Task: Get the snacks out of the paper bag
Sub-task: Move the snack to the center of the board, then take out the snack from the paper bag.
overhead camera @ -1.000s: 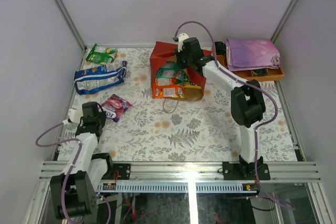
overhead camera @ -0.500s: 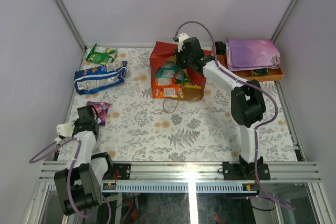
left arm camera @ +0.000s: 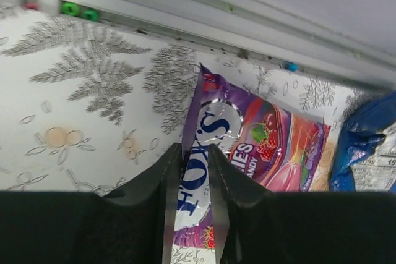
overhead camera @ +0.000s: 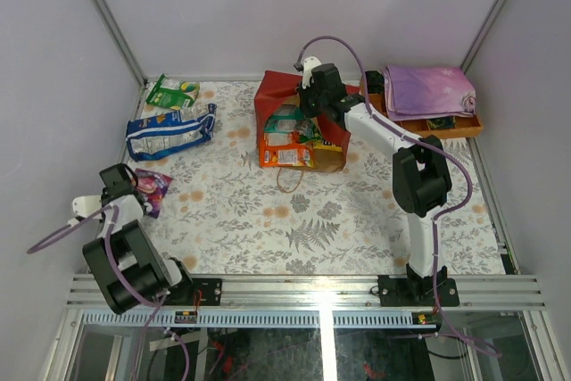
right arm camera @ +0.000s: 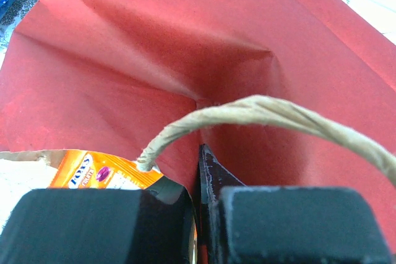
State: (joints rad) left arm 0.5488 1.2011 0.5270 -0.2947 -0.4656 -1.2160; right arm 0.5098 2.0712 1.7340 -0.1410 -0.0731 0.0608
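Note:
The red paper bag (overhead camera: pixel 272 95) lies on its side at the back centre, its mouth facing me. Snacks spill from that mouth: an orange packet (overhead camera: pixel 285 154) and a green one (overhead camera: pixel 291 119). My right gripper (overhead camera: pixel 310 111) is shut on the bag's upper rim (right arm camera: pixel 124 47), just under the string handle (right arm camera: pixel 260 109), with the orange packet (right arm camera: pixel 93 171) beside it. At the table's left edge a purple Fox's packet (overhead camera: pixel 153 188) lies flat. My left gripper (overhead camera: pixel 134 185) sits over its near end, jaws slightly apart, and the packet's face (left arm camera: pixel 260 146) shows through the gap (left arm camera: pixel 193 153).
A blue-white bag (overhead camera: pixel 169 131) and a green bag (overhead camera: pixel 171 93) lie at the back left. A wooden tray (overhead camera: pixel 446 127) holding a folded purple cloth (overhead camera: pixel 428 88) stands at the back right. The metal frame rail (left arm camera: pixel 185 17) runs close beside the purple packet.
My left arm has swung to the left edge of the table, carrying the purple packet with it, and its jaws have parted a little. The right arm and the bag have not moved.

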